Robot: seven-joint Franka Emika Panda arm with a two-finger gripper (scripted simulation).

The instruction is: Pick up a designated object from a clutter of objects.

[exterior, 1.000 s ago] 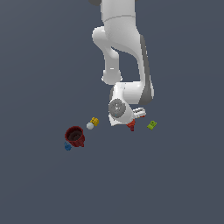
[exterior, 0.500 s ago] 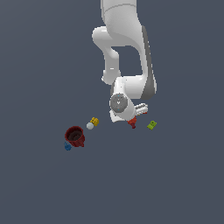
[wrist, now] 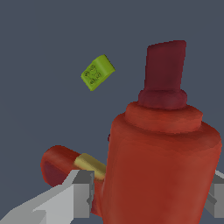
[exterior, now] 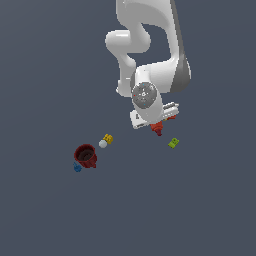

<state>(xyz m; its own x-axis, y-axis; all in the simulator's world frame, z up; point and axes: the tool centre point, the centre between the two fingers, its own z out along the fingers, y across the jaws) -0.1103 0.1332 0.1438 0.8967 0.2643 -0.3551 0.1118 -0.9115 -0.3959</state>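
Red L-shaped tool (wrist: 162, 162) sits between the jaws, one either side; contact not confirmable, clamp state unclear. Green block (exterior: 173, 143) at its 4 o'clock. Lift under way, apparently.

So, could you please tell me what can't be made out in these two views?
- Tool: wrist view, the red tool-shaped object fills the gap between the fingers; contact can't be confirmed.
- Same red object: exterior view, mostly hidden under the arm.
- Blue bit: exterior view, too small, partly behind the dark red cup.
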